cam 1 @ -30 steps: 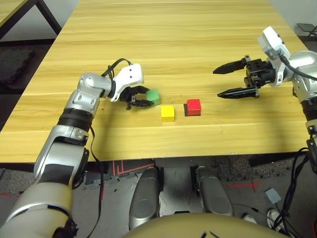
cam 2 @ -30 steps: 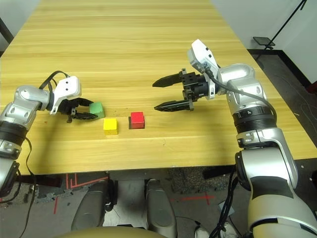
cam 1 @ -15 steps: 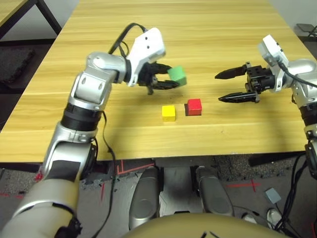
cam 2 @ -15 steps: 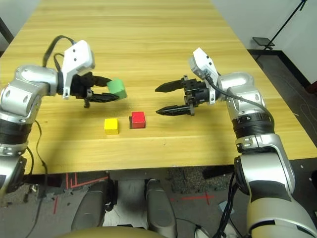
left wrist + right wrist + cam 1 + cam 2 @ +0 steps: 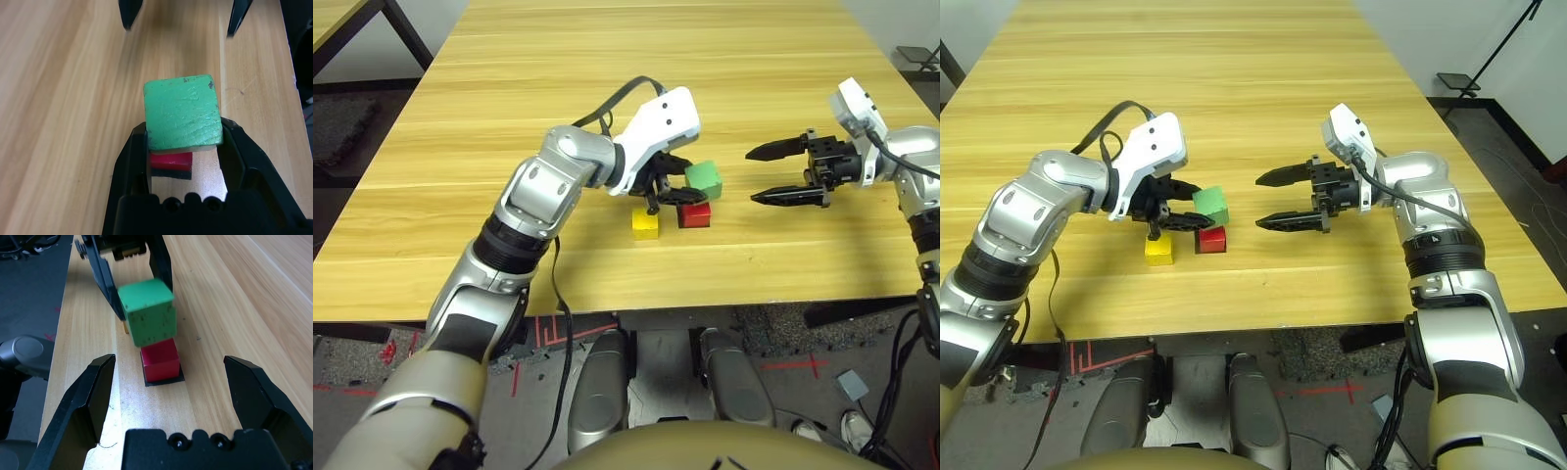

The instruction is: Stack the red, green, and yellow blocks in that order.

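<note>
I hold the green block (image 5: 1210, 206) clamped in my left gripper (image 5: 1187, 208), directly above the red block (image 5: 1211, 238); right gripper (image 5: 1273, 200) spread apart

A lab or workshop: long wooden table (image 5: 607, 59), red tape marks (image 5: 563, 331) on grey floor.

Yellow block (image 5: 645, 222) just beside red block (image 5: 695, 214); right flank open.
</note>
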